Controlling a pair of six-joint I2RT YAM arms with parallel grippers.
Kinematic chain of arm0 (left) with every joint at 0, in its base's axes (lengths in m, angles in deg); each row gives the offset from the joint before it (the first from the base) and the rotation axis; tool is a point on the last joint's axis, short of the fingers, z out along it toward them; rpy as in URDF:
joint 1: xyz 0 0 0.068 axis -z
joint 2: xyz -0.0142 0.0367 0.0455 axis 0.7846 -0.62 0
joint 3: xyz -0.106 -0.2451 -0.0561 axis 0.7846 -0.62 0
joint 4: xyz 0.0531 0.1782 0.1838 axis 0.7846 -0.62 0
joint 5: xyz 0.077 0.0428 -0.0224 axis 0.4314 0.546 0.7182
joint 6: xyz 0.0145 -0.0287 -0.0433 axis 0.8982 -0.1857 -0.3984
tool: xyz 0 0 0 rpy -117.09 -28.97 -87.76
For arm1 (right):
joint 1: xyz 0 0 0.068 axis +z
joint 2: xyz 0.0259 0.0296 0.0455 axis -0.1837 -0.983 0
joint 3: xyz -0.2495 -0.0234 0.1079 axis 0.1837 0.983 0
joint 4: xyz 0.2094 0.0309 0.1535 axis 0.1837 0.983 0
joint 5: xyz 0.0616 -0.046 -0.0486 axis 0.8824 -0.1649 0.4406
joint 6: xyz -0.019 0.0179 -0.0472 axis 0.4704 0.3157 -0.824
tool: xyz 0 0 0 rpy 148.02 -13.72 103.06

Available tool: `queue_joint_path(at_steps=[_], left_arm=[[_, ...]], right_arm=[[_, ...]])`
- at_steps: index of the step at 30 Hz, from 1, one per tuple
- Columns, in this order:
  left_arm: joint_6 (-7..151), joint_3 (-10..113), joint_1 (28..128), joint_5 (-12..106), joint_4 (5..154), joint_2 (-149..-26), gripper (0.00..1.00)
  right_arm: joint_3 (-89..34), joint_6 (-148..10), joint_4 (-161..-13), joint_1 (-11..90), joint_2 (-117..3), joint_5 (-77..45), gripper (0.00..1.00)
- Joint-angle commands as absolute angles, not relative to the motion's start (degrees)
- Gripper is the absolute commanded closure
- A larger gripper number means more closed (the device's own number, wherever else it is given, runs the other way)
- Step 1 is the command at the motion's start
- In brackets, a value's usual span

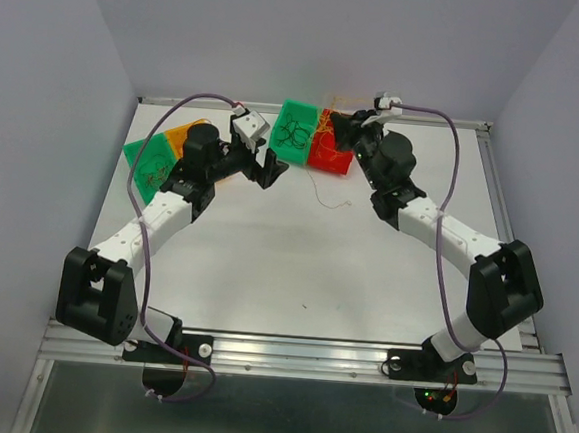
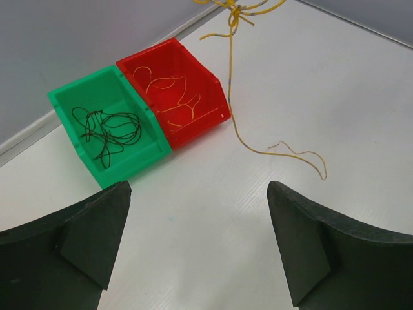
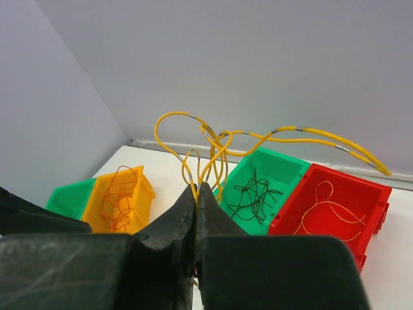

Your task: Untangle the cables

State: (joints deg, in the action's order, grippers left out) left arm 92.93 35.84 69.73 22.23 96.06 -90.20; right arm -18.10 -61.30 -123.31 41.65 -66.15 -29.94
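Note:
My right gripper point(image 3: 197, 188) is shut on a yellow cable point(image 3: 258, 137), whose loops stand up above the fingertips. In the top view it point(image 1: 335, 123) hovers over the red bin point(image 1: 329, 154). The cable's tail point(image 2: 231, 97) hangs down, and its end lies on the table point(image 2: 193, 194). Black cables point(image 2: 106, 132) lie curled in a green bin point(image 2: 61, 103), and thin orange-yellow ones point(image 2: 171, 97) in the red bin point(image 2: 213, 90). Red-orange cables point(image 3: 119, 194) fill an orange bin point(image 3: 143, 190). My left gripper point(image 2: 197, 219) is open, empty, and well up over bare table in front of the bins.
A second green bin point(image 1: 145, 165) sits beside the orange bin point(image 1: 183, 133) at the back left. White walls close in the table on three sides. Lilac cables run along both arms.

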Motion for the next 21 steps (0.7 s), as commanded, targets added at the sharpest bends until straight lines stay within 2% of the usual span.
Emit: queue_joint_path(at_steps=[1, 6, 21], left_arm=[[90.88, 36.99, 70.58, 23.78, 102.34, -89.7, 0.01], [92.03, 34.18, 70.58, 25.19, 103.66, -88.29, 0.01], [94.58, 29.61, 70.58, 27.29, 104.72, -84.95, 0.01]], right_arm=[[-22.1, -62.53, -129.59, 41.35, -67.62, -31.73, 1.0], [-26.58, -62.09, -135.39, 41.26, -71.31, -27.95, 1.0], [-46.97, -56.82, -138.38, 36.34, -83.87, -20.57, 1.0]])
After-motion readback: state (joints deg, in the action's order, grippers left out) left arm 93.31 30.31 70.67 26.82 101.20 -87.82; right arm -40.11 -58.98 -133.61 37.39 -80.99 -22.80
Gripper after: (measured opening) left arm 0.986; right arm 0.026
